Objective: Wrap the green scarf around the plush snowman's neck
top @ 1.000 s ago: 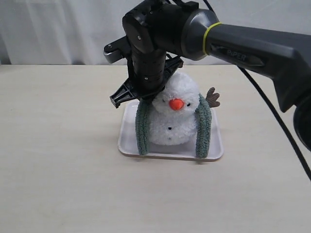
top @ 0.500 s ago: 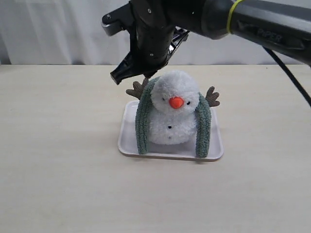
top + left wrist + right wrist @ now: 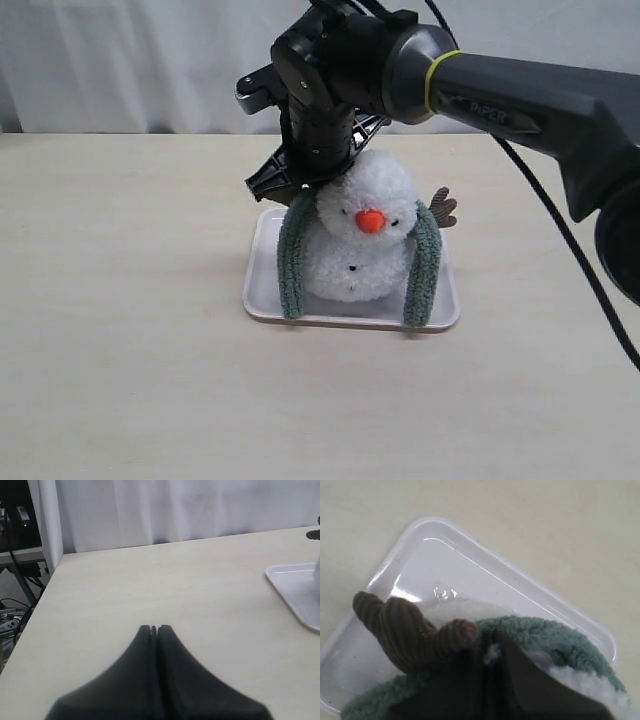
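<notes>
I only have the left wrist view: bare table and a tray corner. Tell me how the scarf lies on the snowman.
Observer: The green scarf is draped behind the plush snowman, with one end hanging down each side of its front to the tray.
Operator: Now report the right gripper.
Observer: The right gripper is down behind the snowman's head, at the scarf beside a brown twig arm.
Operator: Say whether it's gripping.
Observer: Cannot tell. Its fingertips are close together against the scarf, but a grasp isn't clear.
</notes>
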Available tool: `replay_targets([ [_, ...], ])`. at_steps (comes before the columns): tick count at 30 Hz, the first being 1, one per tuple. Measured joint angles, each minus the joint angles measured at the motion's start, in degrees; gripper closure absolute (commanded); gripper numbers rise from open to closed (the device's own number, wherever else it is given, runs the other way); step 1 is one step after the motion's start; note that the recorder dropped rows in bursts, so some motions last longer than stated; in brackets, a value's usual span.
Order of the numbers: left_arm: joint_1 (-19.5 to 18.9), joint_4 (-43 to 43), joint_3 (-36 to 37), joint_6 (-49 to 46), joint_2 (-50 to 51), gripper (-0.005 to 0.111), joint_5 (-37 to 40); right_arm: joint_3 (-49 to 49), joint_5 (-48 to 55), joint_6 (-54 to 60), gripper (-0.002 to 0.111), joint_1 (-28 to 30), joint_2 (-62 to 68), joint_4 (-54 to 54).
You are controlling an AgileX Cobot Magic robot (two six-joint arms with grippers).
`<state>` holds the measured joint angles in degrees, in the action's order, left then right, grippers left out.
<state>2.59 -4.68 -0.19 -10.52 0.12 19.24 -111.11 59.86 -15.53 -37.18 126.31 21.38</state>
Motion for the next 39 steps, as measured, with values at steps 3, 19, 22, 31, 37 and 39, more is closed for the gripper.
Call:
replay_targets([
  [3,0.0,0.0,0.0,0.0,0.0,0.107,0.0,0.0,-0.1,0.0,0.104,0.0,0.6,0.0],
  [19,0.0,0.0,0.0,0.0,0.0,0.107,0.0,0.0,1.2,4.9,0.087,0.0,-8.3,-8.4],
  [22,0.0,0.0,0.0,0.0,0.0,0.107,0.0,0.0,3.3,7.9,0.064,-0.3,-9.0,-13.6],
  [31,0.0,0.0,0.0,0.0,0.0,0.107,0.0,6.7,6.8,5.7,0.054,-6.5,-11.7,-12.2],
  [37,0.0,0.0,0.0,0.0,0.0,0.107,0.0,17.9,-0.7,0.5,0.054,-9.5,-16.3,-11.0],
  [39,0.0,0.0,0.0,0.0,0.0,0.107,0.0,21.9,-2.5,-0.9,0.054,-9.5,-17.3,-10.8],
])
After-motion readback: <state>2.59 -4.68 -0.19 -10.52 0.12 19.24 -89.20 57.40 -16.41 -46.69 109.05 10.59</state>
